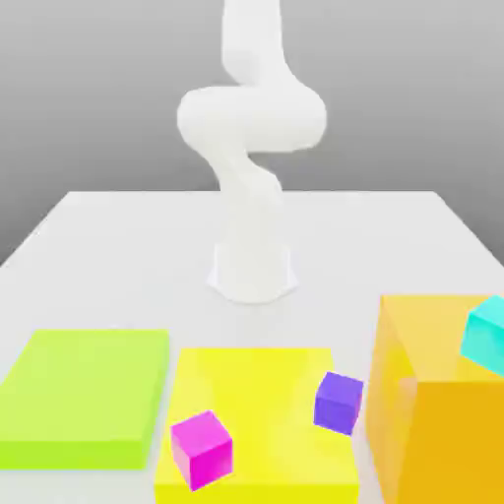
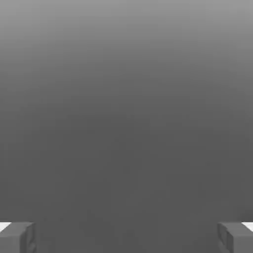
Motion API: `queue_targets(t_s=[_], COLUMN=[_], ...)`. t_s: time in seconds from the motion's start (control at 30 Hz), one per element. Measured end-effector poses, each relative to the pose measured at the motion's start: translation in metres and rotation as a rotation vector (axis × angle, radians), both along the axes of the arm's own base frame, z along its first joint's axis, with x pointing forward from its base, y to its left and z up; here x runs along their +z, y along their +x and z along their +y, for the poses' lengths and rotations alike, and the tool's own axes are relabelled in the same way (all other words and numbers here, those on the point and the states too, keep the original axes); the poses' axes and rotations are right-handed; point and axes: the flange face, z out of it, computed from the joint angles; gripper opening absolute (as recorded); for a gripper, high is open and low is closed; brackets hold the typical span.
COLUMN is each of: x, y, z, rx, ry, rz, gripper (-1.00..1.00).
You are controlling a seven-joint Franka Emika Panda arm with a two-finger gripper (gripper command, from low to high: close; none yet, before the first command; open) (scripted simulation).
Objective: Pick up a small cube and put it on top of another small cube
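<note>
Small plain cyan cube (image 1: 485, 335)

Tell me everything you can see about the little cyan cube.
The cyan cube is small, plain, smooth and matte, with no markings. It sits tilted on top of the large orange block, at the exterior view's right edge, which cuts part of it off. Only the block touches it.

A white worktop (image 1: 118, 246) carries three coloured blocks along its near edge. A flat lime slab (image 1: 84, 394) lies at the exterior view's left, a flat yellow slab (image 1: 261, 413) just beside it in the middle, and a tall orange block (image 1: 433, 413) at the right. A purple cube (image 1: 339, 402) rests tilted on the yellow slab, near the orange block.
</note>
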Motion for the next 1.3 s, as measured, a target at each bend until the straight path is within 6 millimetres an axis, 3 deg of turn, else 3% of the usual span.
queue_targets(t_s=[0.17,0.5,0.7,0.93,1.1,1.13,1.2,1.3], x=[-0.037,-0.137,-0.2,-0.272,-0.322,-0.339,-0.38,-0.433], y=[0.032,0.083,0.097,0.097,0.086,0.075,0.029,-0.049], z=[0.023,0.092,0.134,0.182,0.218,0.236,0.293,0.351], rx=[0.187,0.664,0.974,1.346,1.613,1.692,1.903,2.149], ry=[-0.093,-0.208,-0.219,-0.172,-0.098,-0.071,-0.014,0.075], rz=[0.125,0.364,0.462,0.519,0.516,0.529,0.574,0.661], gripper=[0.0,0.0,0.0,0.0,0.0,0.0,0.0,0.0])
